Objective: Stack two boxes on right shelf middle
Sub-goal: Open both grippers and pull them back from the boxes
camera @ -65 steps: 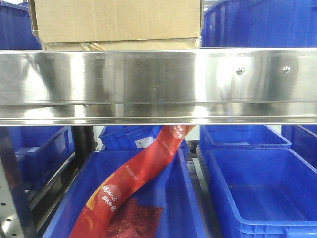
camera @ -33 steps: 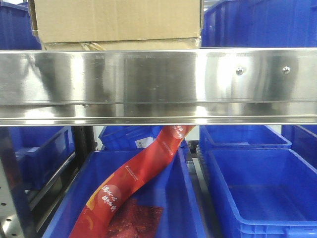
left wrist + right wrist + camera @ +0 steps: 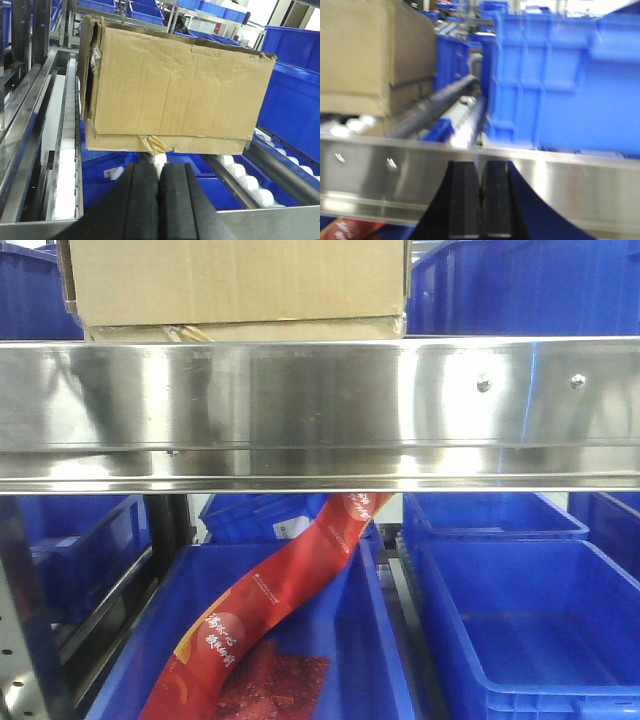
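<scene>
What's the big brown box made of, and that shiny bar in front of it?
The box looks like corrugated cardboard: matte brown, creased, with torn edges and a strip of glossy tan tape underneath. The bar is the shelf rim, apparently stainless steel: mirror-bright, streaky reflections, two small screws.

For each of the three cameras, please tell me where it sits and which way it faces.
Front camera: level with the shelf rim, facing it; stacked boxes above, blue bins below; no robot parts visible.
Left wrist: behind the closed left gripper, facing the boxes on rollers.
Right wrist: behind the closed right gripper, facing the rim.
All views share boxes and rim.
</scene>
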